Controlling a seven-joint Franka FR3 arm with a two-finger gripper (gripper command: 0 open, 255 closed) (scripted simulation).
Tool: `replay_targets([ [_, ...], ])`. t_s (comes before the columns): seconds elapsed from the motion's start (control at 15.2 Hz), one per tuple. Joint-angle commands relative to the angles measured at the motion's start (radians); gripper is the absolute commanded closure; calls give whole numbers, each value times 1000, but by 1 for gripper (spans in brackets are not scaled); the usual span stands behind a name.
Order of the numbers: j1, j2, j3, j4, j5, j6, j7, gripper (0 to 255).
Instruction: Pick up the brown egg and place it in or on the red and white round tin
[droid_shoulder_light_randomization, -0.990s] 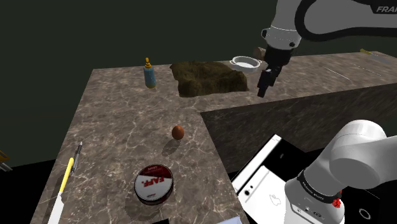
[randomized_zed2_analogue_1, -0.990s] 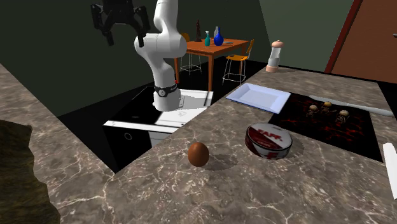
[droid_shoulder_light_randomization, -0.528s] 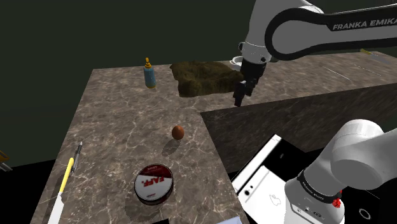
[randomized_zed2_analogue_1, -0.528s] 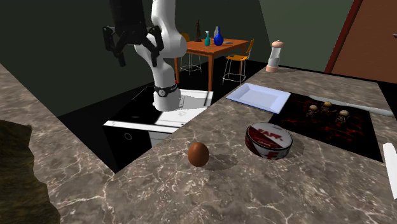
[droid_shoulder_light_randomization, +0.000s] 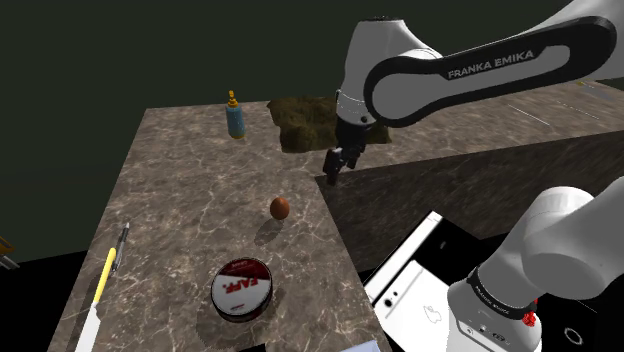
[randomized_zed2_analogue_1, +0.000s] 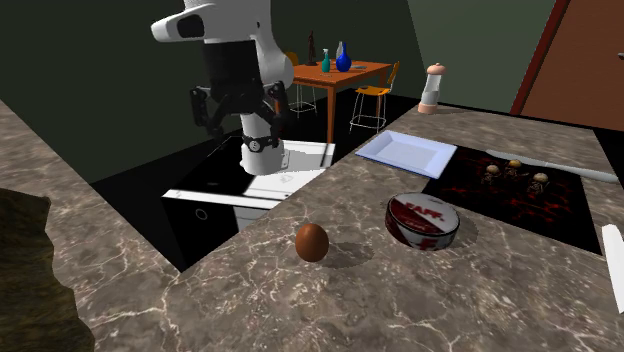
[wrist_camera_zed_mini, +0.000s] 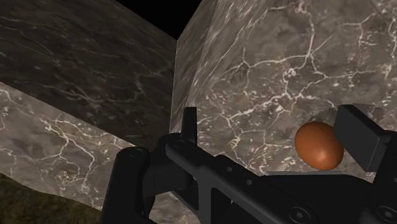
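The brown egg (droid_shoulder_light_randomization: 280, 208) lies on the marbled counter (droid_shoulder_light_randomization: 190, 190), upright and alone; it also shows in the second exterior view (randomized_zed2_analogue_1: 312, 242). The red and white round tin (droid_shoulder_light_randomization: 241, 289) sits nearer the front edge, a short way from the egg (randomized_zed2_analogue_1: 424, 220). My gripper (droid_shoulder_light_randomization: 333, 168) hangs open above the counter's inner corner, to the egg's right and higher, holding nothing (randomized_zed2_analogue_1: 238, 122). Through the wrist camera the egg (wrist_camera_zed_mini: 318, 145) appears on the counter below, close beside one finger (wrist_camera_zed_mini: 359, 135), which does not touch it.
A small bottle (droid_shoulder_light_randomization: 235, 117) and a brown lumpy mass (droid_shoulder_light_randomization: 312, 122) stand at the counter's back. A pen (droid_shoulder_light_randomization: 122, 245) and a yellow-handled tool (droid_shoulder_light_randomization: 100, 288) lie at the shoulder view's left. A white tray (randomized_zed2_analogue_1: 405, 153) and dark hob (randomized_zed2_analogue_1: 515, 190) lie beyond the tin.
The arm has swung toward the shoulder view's left and lower, from over the back counter to the counter's inner corner near the egg. Egg and tin have not moved.
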Motion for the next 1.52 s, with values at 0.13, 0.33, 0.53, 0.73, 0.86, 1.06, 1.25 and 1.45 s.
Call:
replay_targets([
  [0.13, 16, 132, 37, 52, 14, 106, 38, 0],
  [0.33, 28, 235, 62, 107, 13, 174, 69, 0],
  [0.53, 41, 340, 83, 172, 1, 232, 103, 0],
  [0.73, 57, 438, 97, 242, -18, 277, 136, 0],
  [0.86, 60, 457, 97, 236, -24, 302, 140, 0],
  [1.06, 64, 487, 97, 229, -33, 339, 147, 0],
  [1.25, 68, 514, 97, 224, -42, 370, 153, 0],
  [1.45, 68, 514, 97, 224, -42, 370, 153, 0],
])
